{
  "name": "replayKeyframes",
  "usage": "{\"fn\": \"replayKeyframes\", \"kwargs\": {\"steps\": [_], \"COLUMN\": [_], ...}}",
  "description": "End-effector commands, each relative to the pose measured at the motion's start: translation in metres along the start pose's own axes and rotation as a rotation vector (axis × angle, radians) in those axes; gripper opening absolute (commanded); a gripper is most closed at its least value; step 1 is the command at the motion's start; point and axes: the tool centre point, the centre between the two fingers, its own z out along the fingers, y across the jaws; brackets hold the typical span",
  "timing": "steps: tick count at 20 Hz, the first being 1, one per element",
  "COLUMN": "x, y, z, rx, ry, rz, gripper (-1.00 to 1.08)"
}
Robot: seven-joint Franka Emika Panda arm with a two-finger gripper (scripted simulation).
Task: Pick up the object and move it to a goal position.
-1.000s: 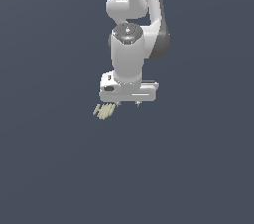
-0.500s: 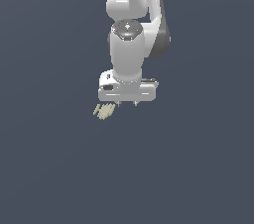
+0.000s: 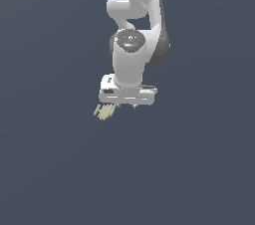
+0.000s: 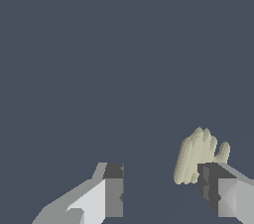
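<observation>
The object (image 3: 104, 111) is a small pale olive-beige lump with several finger-like lobes. In the exterior view it sits just below the white hand, toward that view's left. My gripper (image 3: 127, 104) hangs downward from the white arm, with its fingertips barely showing there. In the wrist view the gripper (image 4: 163, 188) is open and its two fingers are wide apart. The object (image 4: 197, 155) sits close against one finger (image 4: 218, 193), partly behind its tip and off the middle of the gap. Nothing is held.
A plain dark grey-blue surface (image 3: 60, 169) fills both views. No other objects, containers or edges show.
The hand has tilted slightly at about the same height. The object has stayed in place.
</observation>
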Motion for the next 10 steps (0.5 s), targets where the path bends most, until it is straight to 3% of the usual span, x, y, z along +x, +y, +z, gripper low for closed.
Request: {"fn": "replayKeyframes", "kwargs": {"steps": [1, 10], "x": [-0.003, -0.020], "y": [0.002, 0.019], "z": [0.009, 0.053], "rx": [-0.022, -0.159], "ry": [-0.026, -0.144], "rz": [0.028, 0.178], "gripper": [0.28, 0.28]}}
